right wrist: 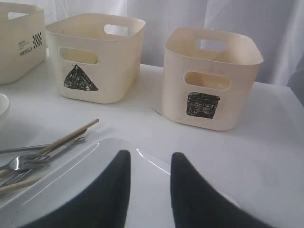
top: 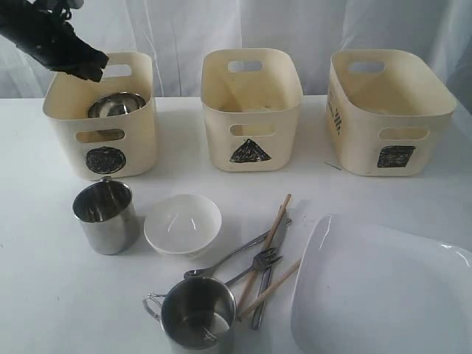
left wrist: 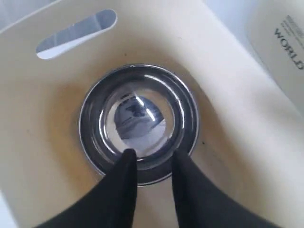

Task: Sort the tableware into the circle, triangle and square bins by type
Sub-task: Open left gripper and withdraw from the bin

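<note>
The left hand hangs right over the circle bin, its two dark fingers standing narrowly apart with nothing between them. Below them the steel bowl lies flat on that bin's floor, free of the hand. That looks like the right home for it, a round bowl under the round mark.

The circle bin stands next to the triangle bin on the left arm's side. The square bin stands on the triangle bin's other side. Both of those look empty from here.

The right hand is held back on the near side of the large white plate, out in front of the triangle bin toward the square bin's side. Its fingers are parted and empty, and I'd guess it is poised there to take the plate by its rim.

Now the count. There are three bins, and one steel bowl is in.

Waiting on the counter in front of the triangle bin:
- two steel mugs
- one small white bowl between them
- one plate
- a loose heap of cutlery: two chopsticks, one spoon, one fork and one knife

The cutlery lies crossed and touching, so it will likely need picking apart piece by piece.
</note>
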